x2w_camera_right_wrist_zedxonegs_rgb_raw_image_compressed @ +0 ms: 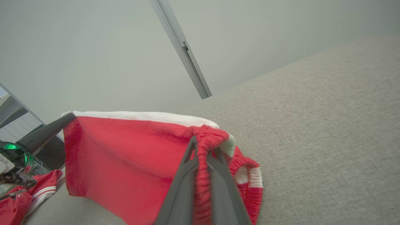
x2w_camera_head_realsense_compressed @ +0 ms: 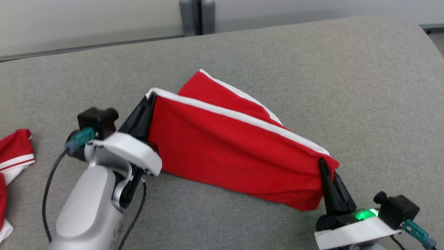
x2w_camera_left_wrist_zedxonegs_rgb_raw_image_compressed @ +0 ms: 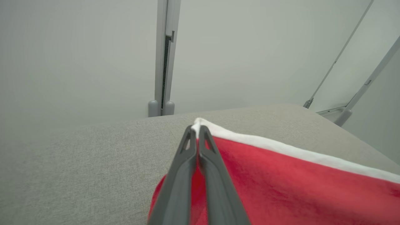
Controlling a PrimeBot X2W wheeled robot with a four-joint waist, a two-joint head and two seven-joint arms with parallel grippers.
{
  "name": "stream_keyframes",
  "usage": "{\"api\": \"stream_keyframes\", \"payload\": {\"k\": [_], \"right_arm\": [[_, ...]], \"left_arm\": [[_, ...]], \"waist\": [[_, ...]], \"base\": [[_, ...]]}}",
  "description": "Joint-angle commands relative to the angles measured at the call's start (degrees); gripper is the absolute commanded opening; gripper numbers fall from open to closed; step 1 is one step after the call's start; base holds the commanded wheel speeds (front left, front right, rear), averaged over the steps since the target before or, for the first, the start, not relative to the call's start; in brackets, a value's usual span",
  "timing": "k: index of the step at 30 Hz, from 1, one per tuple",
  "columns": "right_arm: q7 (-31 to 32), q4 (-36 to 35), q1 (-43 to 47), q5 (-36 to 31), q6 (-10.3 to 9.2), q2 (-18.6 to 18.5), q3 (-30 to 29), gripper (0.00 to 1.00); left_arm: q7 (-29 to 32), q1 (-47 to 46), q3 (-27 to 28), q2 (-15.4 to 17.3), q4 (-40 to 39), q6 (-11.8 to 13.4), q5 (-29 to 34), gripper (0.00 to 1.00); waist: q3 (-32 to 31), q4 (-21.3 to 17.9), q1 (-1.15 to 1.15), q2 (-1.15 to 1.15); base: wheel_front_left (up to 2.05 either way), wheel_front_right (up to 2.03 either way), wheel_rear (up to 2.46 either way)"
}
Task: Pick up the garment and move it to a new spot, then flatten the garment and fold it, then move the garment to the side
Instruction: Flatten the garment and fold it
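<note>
Light, limp red shorts [x2w_camera_head_realsense_compressed: 225,152] hang stretched over the middle of the grey worktop [x2w_camera_head_realsense_compressed: 347,86], left tool [x2w_camera_head_realsense_compressed: 150,95] clamped on a hem corner, right tool [x2w_camera_head_realsense_compressed: 322,162] on the elastic waistband, both sensible holds.

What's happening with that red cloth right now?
Left hand and right hand shut on red garment, stretched between them. Another red piece lies apart, left.

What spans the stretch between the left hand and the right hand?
The red fabric garment with white trim, pinched at either end by left hand and right hand; the head view shows it.
</note>
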Motion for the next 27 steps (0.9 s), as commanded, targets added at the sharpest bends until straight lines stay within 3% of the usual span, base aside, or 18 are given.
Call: {"api": "stream_keyframes", "payload": {"k": [1, 9, 15, 16, 18, 19, 20, 21, 22, 27], "right_arm": [[-0.3, 0.6, -1.3, 0.6, -0.01, 0.3, -0.4, 0.00], [-0.3, 2.3, -8.7, 3.3, -0.01, 2.0, 0.0, 0.00], [-0.3, 1.8, -10.8, 4.8, -0.01, 2.2, 3.0, 0.00], [-0.3, 2.0, -10.9, 4.8, -0.01, 2.3, 3.6, 0.13], [-0.3, 2.2, -11.6, 4.9, -0.01, 2.2, 4.3, 0.49], [-0.3, 2.4, -11.7, 4.5, -0.01, 2.2, 4.5, 0.93], [-0.3, 2.4, -11.5, 4.1, -0.02, 2.3, 4.6, 1.00], [-0.3, 2.1, -11.5, 3.2, -0.01, 1.9, 4.6, 1.00], [-0.3, 2.1, -11.4, 1.9, -0.02, 1.2, 4.5, 1.00], [-0.3, 1.1, -9.3, -1.7, -0.02, -0.5, 2.5, 1.00]], "left_arm": [[0.5, -2.6, -0.6, 0.4, 1.8, -0.3, -0.2, 0.00], [2.5, -21.6, -9.7, 0.1, 18.7, -0.3, -4.3, 0.00], [-0.1, -29.9, -12.5, 0.4, 29.9, -0.3, -7.8, 0.00], [-0.7, -30.9, -12.8, 0.3, 31.5, -0.3, -8.4, 0.00], [-1.5, -32.2, -13.6, 0.2, 34.2, -0.3, -9.6, 0.00], [-1.7, -32.6, -14.0, 0.0, 35.4, -0.3, -10.3, 0.00], [-2.0, -33.0, -14.3, 0.0, 36.3, -0.3, -11.0, 0.26], [-2.7, -33.4, -14.4, 0.2, 37.2, -0.3, -11.6, 0.95], [-3.5, -33.3, -14.5, 0.3, 38.0, -0.3, -12.3, 1.00], [-8.0, -31.6, -13.7, 0.0, 41.1, 0.0, -13.3, 1.00]], "waist": [[4.3, -3.3, 0.00, 0.00], [10.9, -7.3, 0.00, 0.00], [13.4, -9.5, 0.00, 0.00], [13.6, -9.6, 0.00, 0.00], [13.9, -9.8, 0.00, 0.00], [14.0, -9.8, 0.00, 0.00], [13.9, -9.8, 0.00, 0.00], [13.8, -9.7, 0.00, 0.00], [13.5, -9.6, 0.00, 0.00], [11.6, -8.2, 0.00, 0.00]], "base": [[0.00, 0.00, 0.00], [0.00, 0.00, 0.00], [0.00, 0.00, 0.00], [0.00, 0.00, 0.00], [0.00, 0.00, 0.00], [0.00, 0.00, 0.00], [0.00, 0.00, 0.00], [0.00, 0.00, 0.00], [0.00, 0.00, 0.00], [0.00, 0.00, 0.00]]}}
